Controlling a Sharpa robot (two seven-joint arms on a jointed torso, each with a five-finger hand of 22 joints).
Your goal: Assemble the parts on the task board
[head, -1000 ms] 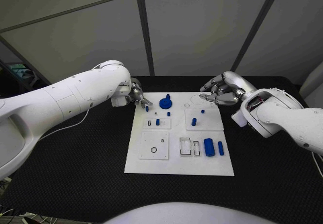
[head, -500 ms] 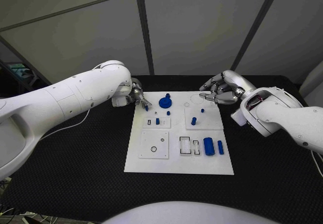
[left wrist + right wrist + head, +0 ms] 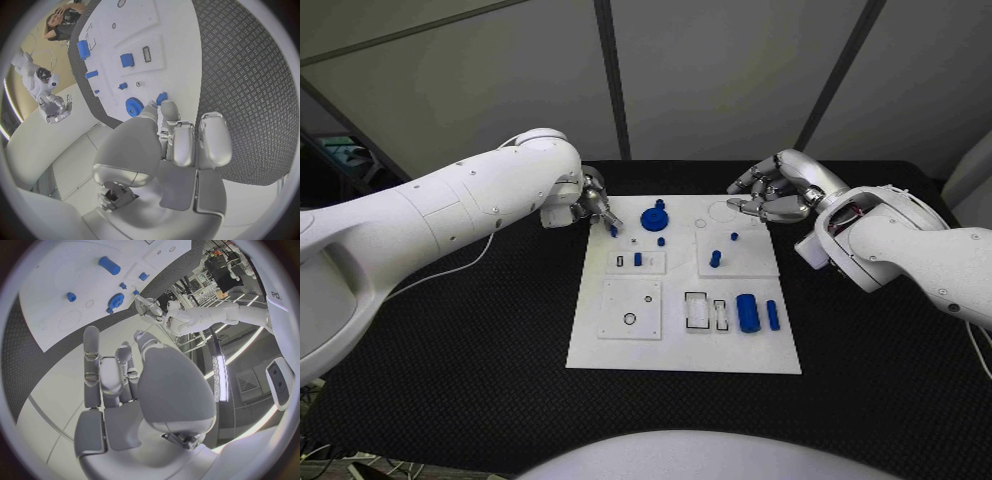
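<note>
The white task board [image 3: 682, 345] lies in the middle of the table. My left hand [image 3: 593, 208] hovers over its far left corner and pinches a small blue peg [image 3: 613, 230] [image 3: 162, 98] at its fingertips, just left of the blue gear [image 3: 653, 218] [image 3: 134, 106]. My right hand [image 3: 769, 195] [image 3: 125, 385] hangs over the far right corner with fingers curled and nothing in them. A blue cylinder [image 3: 747, 313] [image 3: 109, 265] and a blue bar [image 3: 773, 317] lie on the near right part.
Small blue pegs [image 3: 715, 260] stand in the board's middle, and one [image 3: 638, 260] in a left slot plate. Two empty rectangular slots [image 3: 697, 312] sit left of the cylinder. A square plate with a round hole [image 3: 630, 310] lies on the near left. Black table mat [image 3: 473, 330] surrounds the board.
</note>
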